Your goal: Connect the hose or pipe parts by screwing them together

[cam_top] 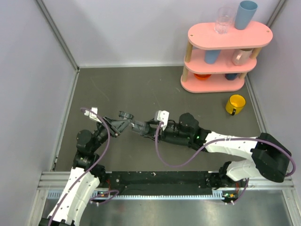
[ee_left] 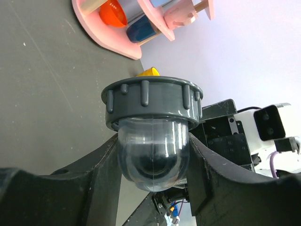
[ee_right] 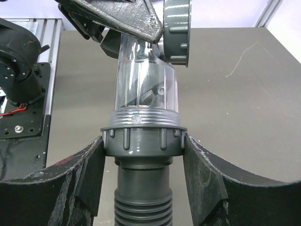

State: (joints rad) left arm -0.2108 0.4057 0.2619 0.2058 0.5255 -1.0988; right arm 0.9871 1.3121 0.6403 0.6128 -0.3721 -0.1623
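The elbow fitting (cam_top: 126,117) has a clear body (ee_left: 153,160) and a dark-grey ribbed ring nut (ee_left: 153,101) at its free end. My left gripper (cam_top: 118,125) is shut on the clear body, one finger (ee_left: 101,179) on each side. In the right wrist view the elbow (ee_right: 146,84) stands over the hose's grey ring nut (ee_right: 142,141). Bare threads show just above that nut. The ribbed hose (ee_right: 142,207) runs down from it. My right gripper (ee_right: 142,155) is shut on that nut. Both parts hang above the table at centre-left.
A pink three-tier shelf (cam_top: 225,52) with cups stands at the back right. A yellow mug (cam_top: 236,104) sits on the table in front of it. White walls close the left and back. A metal rail (cam_top: 155,181) runs along the near edge.
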